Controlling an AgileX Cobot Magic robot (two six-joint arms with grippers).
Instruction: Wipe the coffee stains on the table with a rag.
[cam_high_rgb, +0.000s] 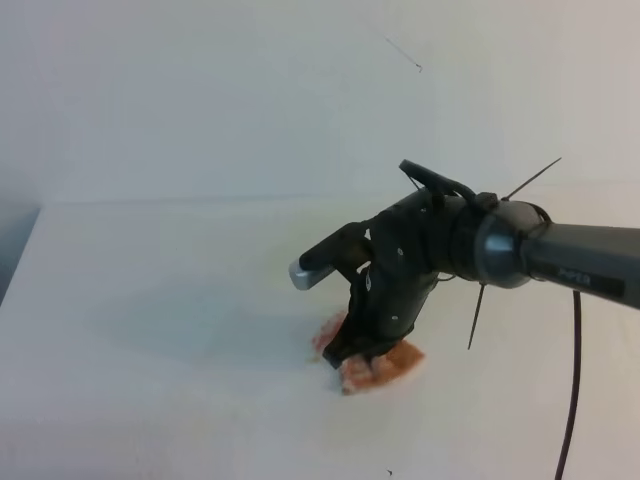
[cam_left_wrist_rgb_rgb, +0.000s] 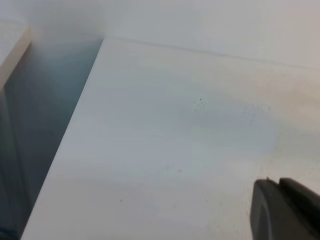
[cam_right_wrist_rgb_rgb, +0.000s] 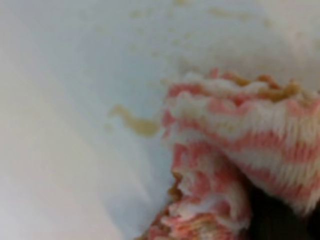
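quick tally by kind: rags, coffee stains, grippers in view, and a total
rag: 1, pink-and-white striped, under the right gripper
coffee stains: 1 tan smear on the table beside the rag, with faint traces near it
grippers: 2, the right gripper on the rag, the left gripper showing only a dark edge
total: 4

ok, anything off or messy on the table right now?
Yes. In the right wrist view a tan-brown smear of coffee stains lies on the table just left of the rag, with fainter smudges above it. The rag itself is bunched and tan-stained along its top edge, under the right gripper.
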